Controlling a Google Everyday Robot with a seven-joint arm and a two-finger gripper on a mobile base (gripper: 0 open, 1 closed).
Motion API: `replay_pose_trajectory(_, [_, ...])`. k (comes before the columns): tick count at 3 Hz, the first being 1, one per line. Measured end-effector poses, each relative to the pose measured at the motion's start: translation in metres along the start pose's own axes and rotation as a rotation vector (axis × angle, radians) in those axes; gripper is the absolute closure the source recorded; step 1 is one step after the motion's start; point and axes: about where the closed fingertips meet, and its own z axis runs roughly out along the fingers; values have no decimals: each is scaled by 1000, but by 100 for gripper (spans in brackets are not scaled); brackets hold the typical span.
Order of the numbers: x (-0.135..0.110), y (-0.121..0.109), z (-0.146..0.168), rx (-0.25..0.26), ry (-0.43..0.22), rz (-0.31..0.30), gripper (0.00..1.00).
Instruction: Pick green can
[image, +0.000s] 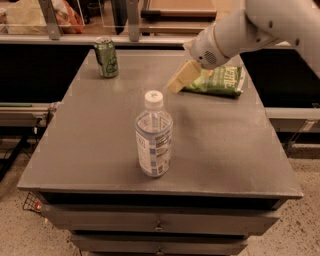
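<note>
Your green can (106, 58), short with a silver rim and pale markings, stands upright at the table's (225, 150) far left corner. The gripper (178, 80) hangs beside the chip bag (217, 80); it is fully open.

Soft overhead light, dark background; gripper (178, 80) over the table (90, 145) far side lit bright; faint glints on bottle (154, 137).
</note>
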Motion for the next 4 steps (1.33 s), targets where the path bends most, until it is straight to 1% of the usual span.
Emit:
replay_pose_trajectory(1, [-51, -14, 60, 5, -180, 32, 0])
replay_pose_trajectory(2, [-95, -32, 100, 16, -312, 59, 0])
replay_pose_trajectory(3, [-119, -39, 130, 28, -363, 76, 0])
replay_pose_trajectory(4, [-128, -45, 158, 51, -384, 117, 0])
